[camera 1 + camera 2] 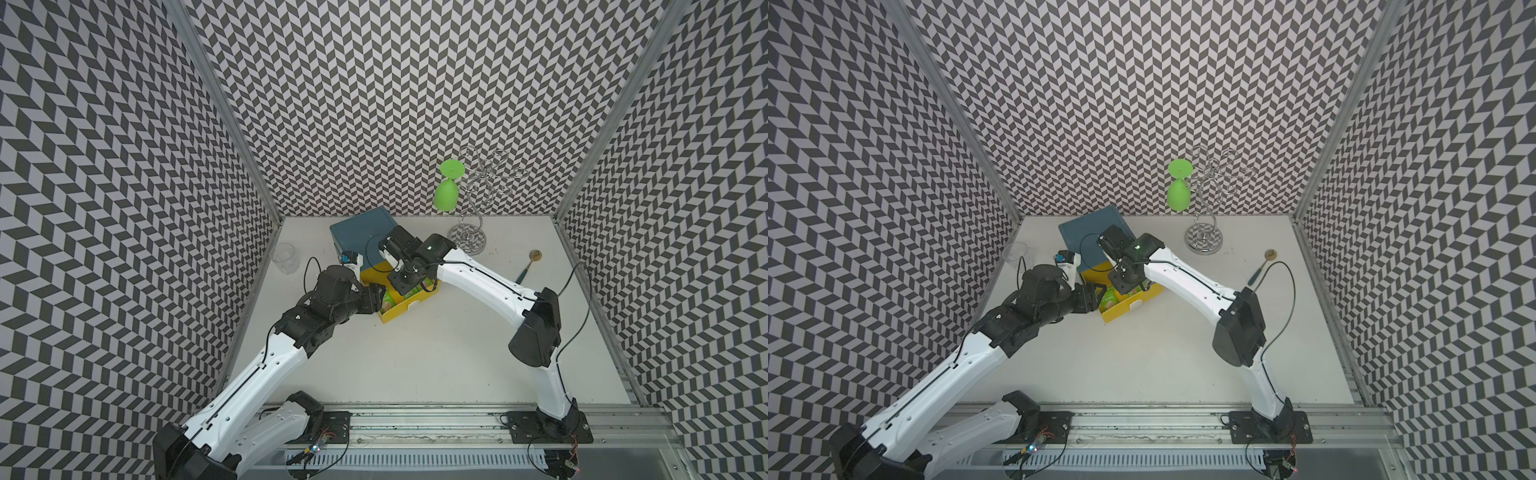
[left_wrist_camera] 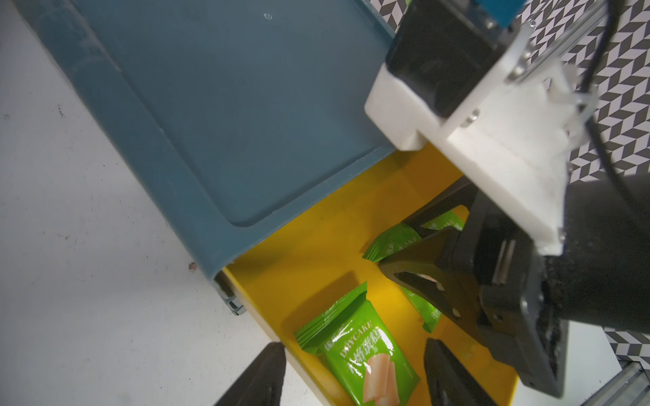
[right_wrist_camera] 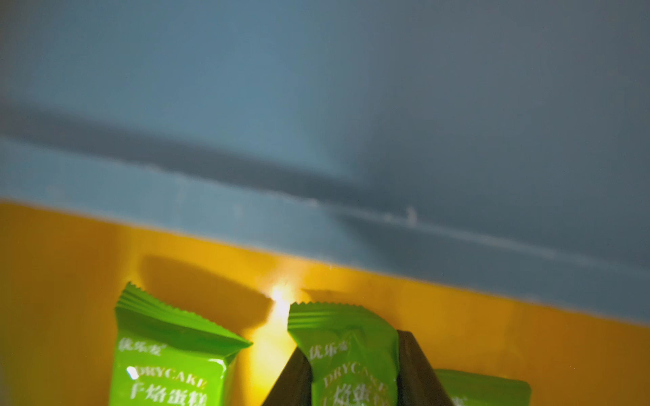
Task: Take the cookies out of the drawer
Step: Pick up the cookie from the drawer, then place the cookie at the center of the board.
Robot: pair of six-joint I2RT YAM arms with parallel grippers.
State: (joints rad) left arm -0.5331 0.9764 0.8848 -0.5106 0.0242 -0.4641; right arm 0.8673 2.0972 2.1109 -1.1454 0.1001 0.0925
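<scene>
Green packet (image 3: pixel 337 325) pinched in right claw (image 3: pixel 351 343) (top views hide this); left claw (image 2: pixel 354 345) spread wide.

Both top views look steeply down from high at the front onto the whole table (image 1: pixel 415 353), nearly alike. The left wrist view looks close along the left gripper (image 2: pixel 352 351) into the drawer (image 2: pixel 316 246); the right wrist view, closer still, shares that drawer and 3 packets (image 3: pixel 351 362).

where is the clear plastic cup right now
In both top views the clear cup stands at the left edge of the table by the patterned wall, left of the blue drawer cabinet.
</scene>
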